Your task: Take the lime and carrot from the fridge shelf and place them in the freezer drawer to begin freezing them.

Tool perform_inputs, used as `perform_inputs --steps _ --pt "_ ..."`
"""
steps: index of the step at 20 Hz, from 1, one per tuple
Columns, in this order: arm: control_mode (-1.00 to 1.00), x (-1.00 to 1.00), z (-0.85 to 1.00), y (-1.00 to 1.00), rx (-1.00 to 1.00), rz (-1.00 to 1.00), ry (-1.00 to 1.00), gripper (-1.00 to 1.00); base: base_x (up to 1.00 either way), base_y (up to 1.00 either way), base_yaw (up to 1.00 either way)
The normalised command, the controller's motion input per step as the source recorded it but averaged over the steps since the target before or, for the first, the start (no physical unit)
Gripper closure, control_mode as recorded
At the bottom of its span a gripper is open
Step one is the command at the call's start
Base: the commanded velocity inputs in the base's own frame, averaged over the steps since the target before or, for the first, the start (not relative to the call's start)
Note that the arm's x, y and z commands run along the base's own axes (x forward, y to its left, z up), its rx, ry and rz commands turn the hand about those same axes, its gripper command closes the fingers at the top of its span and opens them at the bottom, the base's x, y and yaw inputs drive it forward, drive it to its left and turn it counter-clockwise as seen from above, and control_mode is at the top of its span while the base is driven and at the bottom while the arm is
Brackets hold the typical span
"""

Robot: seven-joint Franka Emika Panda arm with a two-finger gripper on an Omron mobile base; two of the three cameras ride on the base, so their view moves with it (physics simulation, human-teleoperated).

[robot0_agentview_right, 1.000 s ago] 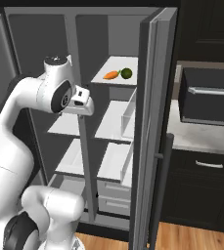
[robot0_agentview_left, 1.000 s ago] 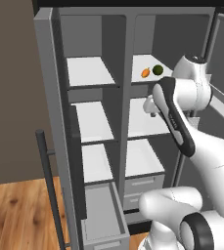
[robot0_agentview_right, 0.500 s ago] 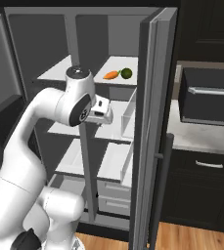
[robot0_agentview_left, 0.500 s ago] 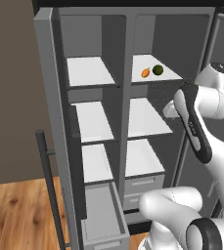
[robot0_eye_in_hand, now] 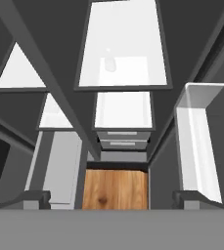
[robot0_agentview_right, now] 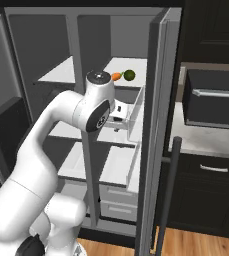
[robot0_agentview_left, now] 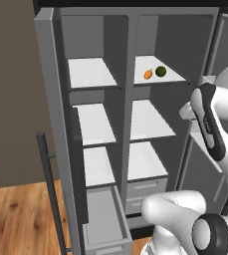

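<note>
flat, even rendered light, soft shadows inside the fridge (robot0_agentview_left: 130, 60), white shelves bright, slightly blurry edges.

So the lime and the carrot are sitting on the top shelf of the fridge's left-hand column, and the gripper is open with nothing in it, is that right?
Not quite: the lime and the carrot sit on the top shelf of the fridge's right-hand column, not the left, as the left base view shows. The rest holds: the hand view shows the gripper open with nothing in it.

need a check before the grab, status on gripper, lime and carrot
Gripper open, empty, aimed down the fridge. Small dark green round lime and orange tapered carrot side by side on top right white shelf. Grey freezer drawer open.
</note>
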Motion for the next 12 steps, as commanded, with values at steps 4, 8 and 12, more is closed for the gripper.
perform_inputs --steps 4,8,12 --pt "-1.0 0.13 0.0 -0.5 0.01 0.0 0.0 -1.0 0.0 0.0 0.0" --pt "-1.0 0.18 0.0 -0.4 0.0 0.0 0.0 -1.0 0.0 0.0 0.0" --pt "-1.0 -0.03 0.0 -0.15 0.0 0.02 -0.04 -1.0 0.0 0.0 0.0"
